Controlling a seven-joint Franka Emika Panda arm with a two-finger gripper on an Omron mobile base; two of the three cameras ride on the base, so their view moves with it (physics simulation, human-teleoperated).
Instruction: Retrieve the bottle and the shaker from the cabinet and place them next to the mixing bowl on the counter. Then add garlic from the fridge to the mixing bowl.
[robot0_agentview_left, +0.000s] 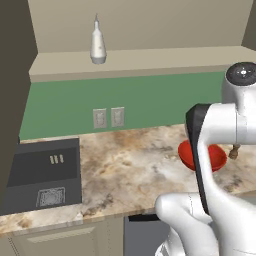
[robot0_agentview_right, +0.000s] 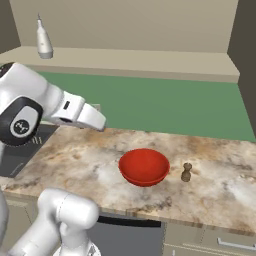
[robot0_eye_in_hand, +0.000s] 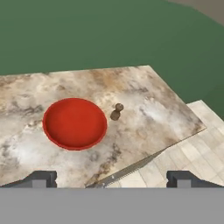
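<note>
Sitting empty mixing bowl (robot0_eye_in_hand: 74, 123), bottle (robot0_agentview_left: 98, 42) in cabinet (robot0_agentview_left: 135, 62)

Wide shallow red bowl (robot0_agentview_right: 144, 166): smooth, glossy, plastic- or glaze-like; it sits on a beige-and-brown marbled stone countertop (robot0_agentview_right: 95, 165) with a polished, lightly sheened face. Small dark brown mill-shaped shaker (robot0_agentview_right: 186, 172): looks like turned wood, matt; slim pale grey-white bottle (robot0_agentview_left: 98, 42) on the shelf: smooth, faintly glossy, material unclear. Beige wall cabinet (robot0_agentview_left: 150, 30) and green wall panel (robot0_agentview_left: 150, 100): flat matt; dark grey sink basin (robot0_agentview_left: 42, 172): dull, metal-like.
</note>
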